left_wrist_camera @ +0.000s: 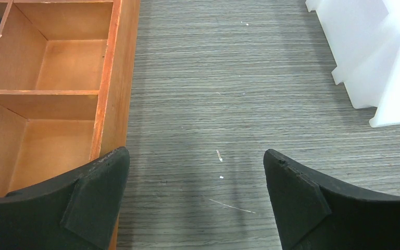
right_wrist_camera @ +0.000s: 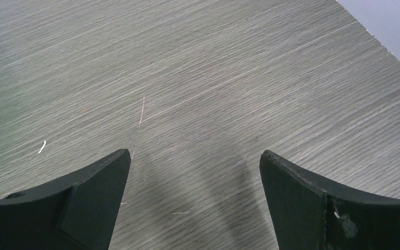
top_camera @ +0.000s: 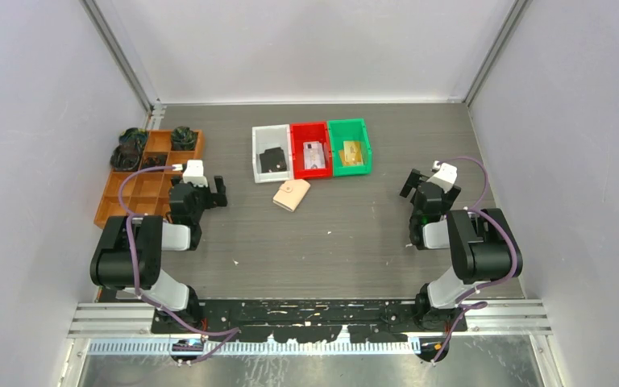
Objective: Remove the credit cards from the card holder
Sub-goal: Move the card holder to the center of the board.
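Note:
The tan card holder [top_camera: 292,194] lies closed on the grey table, just in front of the white bin and the red bin. No loose credit cards show on the table; any inside the holder are hidden. My left gripper [top_camera: 207,192] is open and empty, to the left of the holder beside the wooden tray; in the left wrist view [left_wrist_camera: 196,156] only bare table lies between its fingers. My right gripper [top_camera: 416,182] is open and empty, far to the right of the holder; in the right wrist view [right_wrist_camera: 195,156] it is over bare table.
A white bin [top_camera: 259,153] holds a black item, a red bin [top_camera: 297,149] holds a card-like item, a green bin [top_camera: 363,145] holds a yellowish item. A wooden compartment tray [top_camera: 125,201] stands at the left, dark objects in its far cells. Walls enclose the table.

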`<state>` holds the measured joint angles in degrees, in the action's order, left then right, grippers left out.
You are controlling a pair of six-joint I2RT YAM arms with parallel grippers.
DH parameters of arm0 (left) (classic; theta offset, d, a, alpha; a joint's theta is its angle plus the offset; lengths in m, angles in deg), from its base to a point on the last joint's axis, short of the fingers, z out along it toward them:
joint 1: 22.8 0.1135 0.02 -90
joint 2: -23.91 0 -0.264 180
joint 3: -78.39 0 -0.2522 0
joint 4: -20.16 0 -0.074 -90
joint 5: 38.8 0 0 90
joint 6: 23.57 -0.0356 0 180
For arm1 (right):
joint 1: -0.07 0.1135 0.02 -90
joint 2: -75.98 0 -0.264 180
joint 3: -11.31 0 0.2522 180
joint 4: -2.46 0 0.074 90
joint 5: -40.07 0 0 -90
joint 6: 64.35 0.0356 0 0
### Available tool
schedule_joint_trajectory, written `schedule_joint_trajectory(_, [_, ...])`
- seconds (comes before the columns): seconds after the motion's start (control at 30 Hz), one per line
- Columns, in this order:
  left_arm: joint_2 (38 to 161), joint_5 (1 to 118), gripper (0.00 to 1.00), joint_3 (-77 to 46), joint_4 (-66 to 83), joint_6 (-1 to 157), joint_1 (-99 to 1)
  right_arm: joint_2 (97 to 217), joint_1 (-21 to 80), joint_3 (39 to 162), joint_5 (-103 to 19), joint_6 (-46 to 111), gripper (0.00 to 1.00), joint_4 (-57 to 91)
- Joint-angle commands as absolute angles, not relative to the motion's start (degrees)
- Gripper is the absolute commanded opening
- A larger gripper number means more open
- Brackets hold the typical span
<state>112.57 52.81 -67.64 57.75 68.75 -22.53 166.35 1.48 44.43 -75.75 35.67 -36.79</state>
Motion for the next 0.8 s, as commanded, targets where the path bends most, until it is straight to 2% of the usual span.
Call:
schedule_joint_trajectory(0.0, [112.6,53.2,1.0,-66.4,59.1,68.0,-22.3,165.0,1.5,44.8,-76.0,35.8,0.99,-39.1])
schedule_joint_trajectory(0.37, [112.5,53.4,1.0,-66.4,59.1,68.0,-22.3,164.8,1.5,44.7,-76.2,35.8,0.99,-39.2])
schedule_joint_trajectory(0.5, [108.0,53.4,1.0,-62.0,47.3,70.3,-20.7,161.4,2.4,43.7,-79.4,36.3,0.99,-39.0])
schedule_joint_trajectory(0.57, [105.9,57.0,1.0,-58.3,37.4,68.9,-20.2,156.8,3.4,46.0,-84.6,36.8,0.99,-30.7])
schedule_joint_trajectory(0.67, [105.1,60.8,1.0,-53.7,26.5,65.4,-20.1,152.5,3.4,55.7,-89.7,42.7,0.99,-5.4])
schedule_joint_trajectory(0.77, [103.4,60.4,1.0,-49.5,18.1,65.3,-19.6,151.0,3.4,63.4,-88.3,46.4,0.99,7.6])
